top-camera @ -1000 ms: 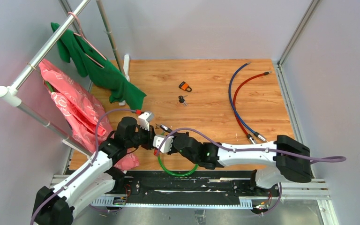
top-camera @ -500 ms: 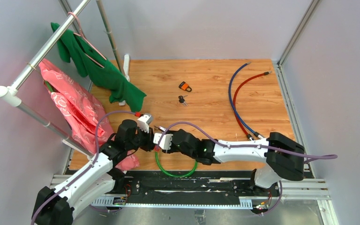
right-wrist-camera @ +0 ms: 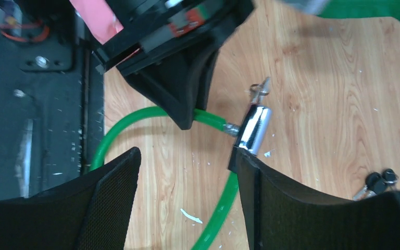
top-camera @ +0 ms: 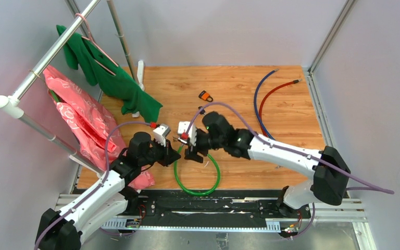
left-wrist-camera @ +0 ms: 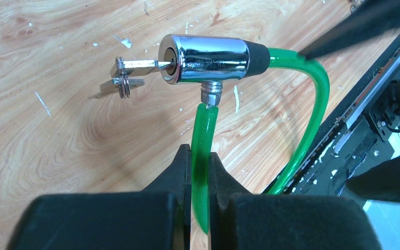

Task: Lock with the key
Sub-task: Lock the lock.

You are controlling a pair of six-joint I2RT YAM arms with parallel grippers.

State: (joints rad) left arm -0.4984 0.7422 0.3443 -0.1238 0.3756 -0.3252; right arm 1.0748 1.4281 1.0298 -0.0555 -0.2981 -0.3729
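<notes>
While the left gripper (left-wrist-camera: 200, 156) pinches the green cable (left-wrist-camera: 320, 99) tightly between its nearly closed black jaws, the right gripper (right-wrist-camera: 187, 198) hangs just above with its jaws spread wide and nothing in their grip.

The left grip sits on the cable just below the small metal fitting where that end joins the chrome lock barrel (left-wrist-camera: 208, 57). The barrel is held clear of the wooden table (top-camera: 239, 99), lying roughly level. A silver key (left-wrist-camera: 135, 65) is pushed into the keyhole at the barrel's open end, and a spare key (left-wrist-camera: 115, 85) dangles from the same ring. From the barrel's black collar the cable curves away in a loop that rests on the table in front of the arm bases.

In the right wrist view, the barrel's black end lies right at the inner edge of one right fingertip (right-wrist-camera: 250, 166); whether they touch cannot be told.

Farther back on the table lie an orange padlock (top-camera: 205, 96) and, nearer, two black-headed keys (right-wrist-camera: 377, 182).
</notes>
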